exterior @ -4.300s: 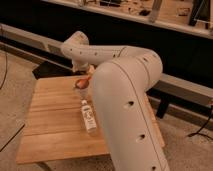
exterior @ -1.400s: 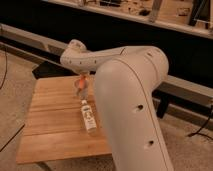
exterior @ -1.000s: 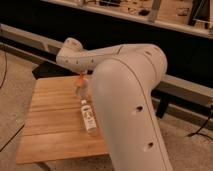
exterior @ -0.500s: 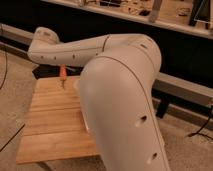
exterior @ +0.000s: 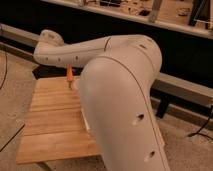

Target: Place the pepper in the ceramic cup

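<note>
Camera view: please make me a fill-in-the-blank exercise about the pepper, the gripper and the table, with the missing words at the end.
1. The pepper is ___ in colour.
2. The gripper, under the white arm near the table's far edge, is ___ on the pepper.
3. The table has a top made of ___ planks.

Missing words: orange; shut; wooden.

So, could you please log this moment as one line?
gripper: shut on pepper | over table far edge | cup: not visible
</note>
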Controlling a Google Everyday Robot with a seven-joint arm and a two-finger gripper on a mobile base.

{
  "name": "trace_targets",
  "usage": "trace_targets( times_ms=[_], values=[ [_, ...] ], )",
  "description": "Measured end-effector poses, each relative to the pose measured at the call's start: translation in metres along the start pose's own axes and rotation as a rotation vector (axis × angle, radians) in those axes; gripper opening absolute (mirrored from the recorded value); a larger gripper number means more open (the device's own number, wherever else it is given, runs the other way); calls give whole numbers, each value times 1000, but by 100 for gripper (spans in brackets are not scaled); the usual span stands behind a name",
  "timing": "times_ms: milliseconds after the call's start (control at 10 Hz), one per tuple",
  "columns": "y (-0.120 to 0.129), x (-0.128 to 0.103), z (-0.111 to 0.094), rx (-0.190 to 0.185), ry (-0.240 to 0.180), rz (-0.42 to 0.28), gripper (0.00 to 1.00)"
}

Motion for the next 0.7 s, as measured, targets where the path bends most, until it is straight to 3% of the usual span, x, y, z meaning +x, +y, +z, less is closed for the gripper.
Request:
trace_targets(
  times_ms=[400,700],
  values=[
    [-9,-3,24,27,15,15,0],
    [-13,2,59,40,35,10,0]
  ],
)
